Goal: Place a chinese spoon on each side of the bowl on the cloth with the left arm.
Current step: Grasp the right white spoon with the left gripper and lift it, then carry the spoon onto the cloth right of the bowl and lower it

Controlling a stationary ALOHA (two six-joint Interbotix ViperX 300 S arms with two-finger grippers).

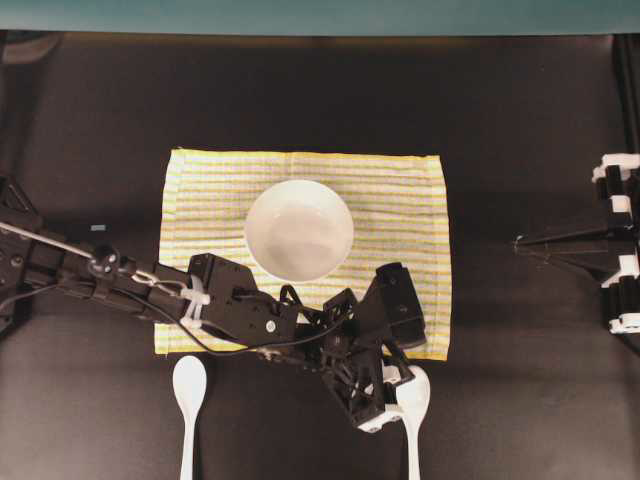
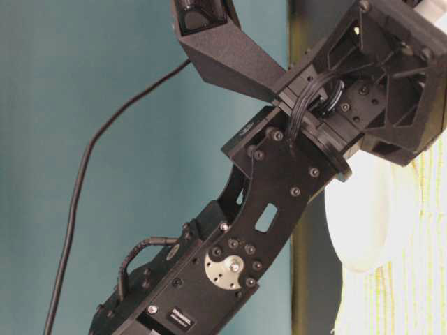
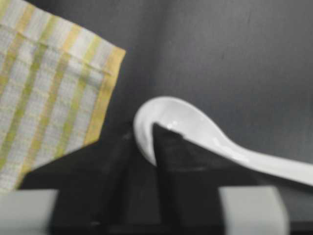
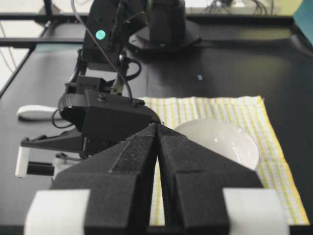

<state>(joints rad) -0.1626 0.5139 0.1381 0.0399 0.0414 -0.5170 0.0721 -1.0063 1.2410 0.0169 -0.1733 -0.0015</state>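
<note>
Closing on a spoon [image 1: 413,395] at lower right of the overhead view, we are clamping the left gripper [image 1: 392,402] across its scoop, just below the cloth [image 1: 400,200] corner. Its handle is running straight down to the frame's bottom edge. The second spoon [image 1: 189,395] is lying parallel at lower left, off the cloth. The bowl [image 1: 299,229] is sitting mid-cloth, above the gripper. The right gripper [image 4: 157,128] is resting clenched and empty at far right

Robot lab, black table [image 1: 300,90], teal backdrop [image 1: 300,15], cabled arm [image 1: 150,285]
</note>
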